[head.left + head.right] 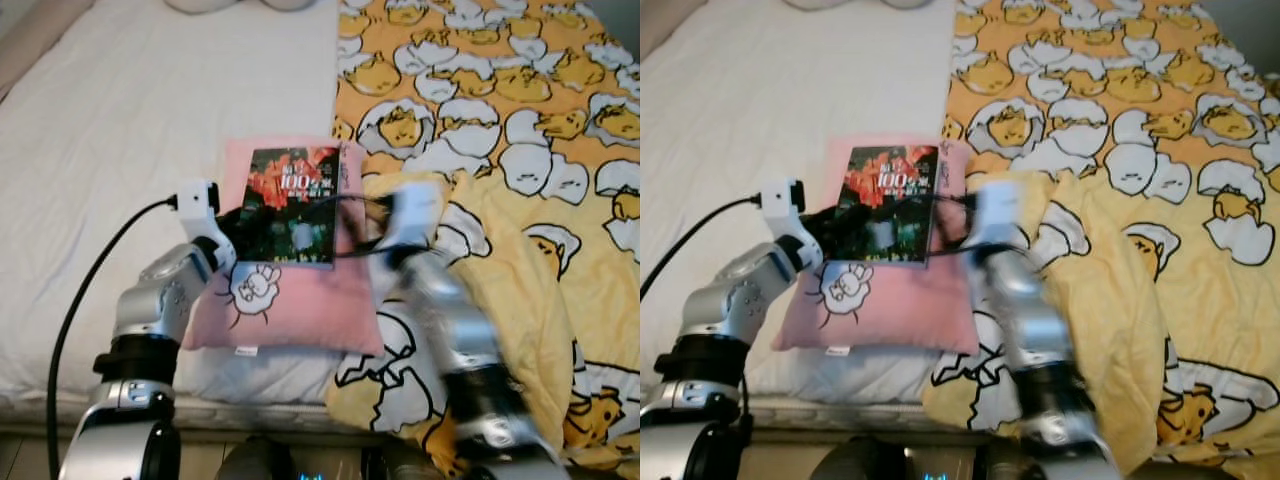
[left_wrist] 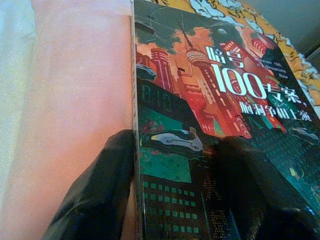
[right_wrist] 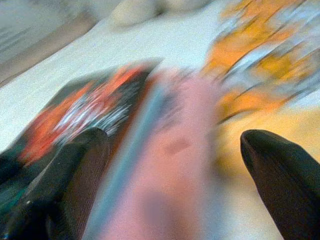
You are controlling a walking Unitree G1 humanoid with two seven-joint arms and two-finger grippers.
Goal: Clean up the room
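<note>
Left gripper [image 2: 175, 190]: the two black fingers straddle the near left edge of the glossy paperback book with a dark cover of red towers and white lettering [image 1: 291, 205], one finger off the spine side on the pillow, the other lying on the cover; whether they are pinching it or merely resting cannot be told. In the head view this gripper [image 1: 232, 232] sits at about 8 o'clock of the book. Right gripper [image 3: 175, 165]: fingers spread wide, motion-blurred, the right-hand edge of the book and the pillow's border lying between them; in the head view it [image 1: 372, 222] is at about 3 o'clock of the book, close beside it. Book: flat, thin, stiff rectangle, long axis running 12 to 6 away from the robot, face up. It rests on the upper half of a soft square pink fabric pillow with a white cartoon rabbit print [image 1: 300, 300], which dents slightly under it. Pillow lies on a white quilted mattress sheet [image 1: 120, 130], near the bed's front edge; at 3 o'clock of the pillow a rumpled yellow fleece blanket printed with egg characters [image 1: 500, 120] touches and overlaps its right border. Judgement: left arm is nearer and better aligned; slick cover may slip on a one-edge grip, so the right gripper squeezing the opposite edge looks needed.
</note>
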